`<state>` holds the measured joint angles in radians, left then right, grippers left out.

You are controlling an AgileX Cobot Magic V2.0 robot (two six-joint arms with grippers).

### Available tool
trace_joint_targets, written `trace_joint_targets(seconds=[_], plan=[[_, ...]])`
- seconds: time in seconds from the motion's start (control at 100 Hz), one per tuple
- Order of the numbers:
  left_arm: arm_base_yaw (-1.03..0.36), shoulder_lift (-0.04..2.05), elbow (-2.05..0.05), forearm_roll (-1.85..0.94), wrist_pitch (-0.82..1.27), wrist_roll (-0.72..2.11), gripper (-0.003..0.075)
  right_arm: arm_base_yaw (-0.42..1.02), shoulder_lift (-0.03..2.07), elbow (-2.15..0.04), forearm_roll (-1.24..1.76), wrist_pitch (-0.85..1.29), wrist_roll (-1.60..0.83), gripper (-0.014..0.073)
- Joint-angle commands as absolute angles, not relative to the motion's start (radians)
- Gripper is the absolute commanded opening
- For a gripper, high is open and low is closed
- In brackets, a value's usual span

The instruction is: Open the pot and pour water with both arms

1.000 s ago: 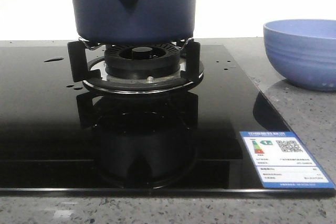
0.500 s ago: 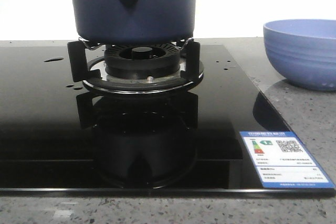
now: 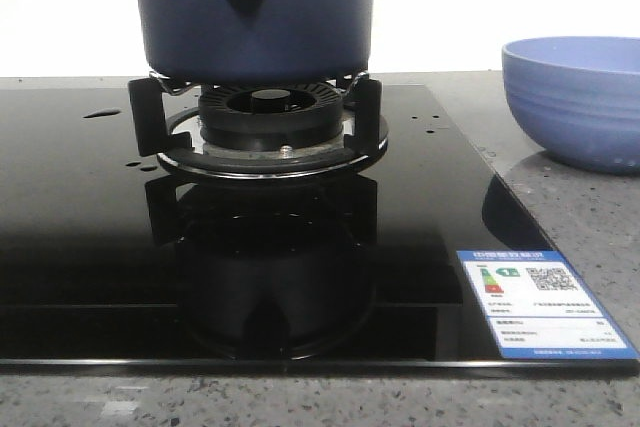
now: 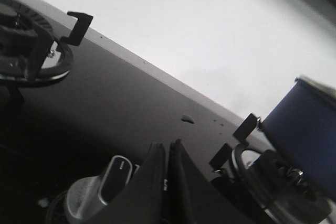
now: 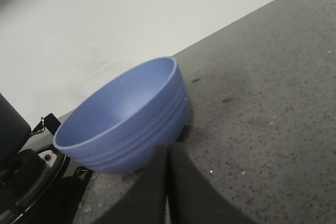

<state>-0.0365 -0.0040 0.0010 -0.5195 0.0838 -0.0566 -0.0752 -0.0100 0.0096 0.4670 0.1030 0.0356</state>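
Pot point(image 3: 255, 12) at upper centre of the front view, seated on the burner stand point(image 3: 268, 132) of the black glass stove point(image 3: 90, 237), handle socket facing the camera; small drops of water point(image 3: 102, 113) scattered on the glass at mid left. Pale blue bowl point(image 3: 575, 97) at right edge on the grey counter point(image 3: 590, 217), apart from the stove. Left gripper point(image 4: 168, 153) clenched on nothing at lower centre of its wrist view near a silver knob point(image 4: 107, 184); right gripper point(image 5: 167, 156) likewise clenched and empty, just before the bowl.
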Motion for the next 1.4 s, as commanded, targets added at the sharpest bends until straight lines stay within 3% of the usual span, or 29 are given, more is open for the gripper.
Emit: trace_joint_targets(seconds=[0.0,0.24,0.49,0.77,0.89,1.04,1.13,1.39], plan=[[-0.033,-0.031,0.011,-0.580,0.017,-0.065,-0.0019,-0.075,-0.028,-0.004,0.509,0.079,0.035,-0.0055],[-0.033,0.019,-0.209,-0.542,0.215,0.063,-0.0020,-0.075,0.026,-0.260,0.438,0.292,-0.082,-0.0054],[-0.033,0.266,-0.545,-0.589,0.488,0.375,-0.0019,-0.066,0.359,-0.611,0.380,0.594,-0.255,-0.0054],[-0.245,0.458,-0.697,-0.629,0.497,0.476,-0.0008,0.019,0.556,-0.781,0.380,0.646,-0.306,-0.0042],[-0.315,0.519,-0.715,-0.644,0.440,0.476,0.0094,0.032,0.570,-0.797,0.384,0.649,-0.306,0.0091],[-0.376,0.602,-0.718,-0.684,0.332,0.478,0.0390,0.032,0.570,-0.797,0.389,0.647,-0.306,0.0408],[-0.411,0.660,-0.725,-0.684,0.301,0.494,0.0524,0.032,0.570,-0.797,0.389,0.647,-0.306,0.0469],[-0.542,0.883,-0.821,-0.686,0.213,0.588,0.0461,0.032,0.570,-0.797,0.389,0.652,-0.306,0.0468]])
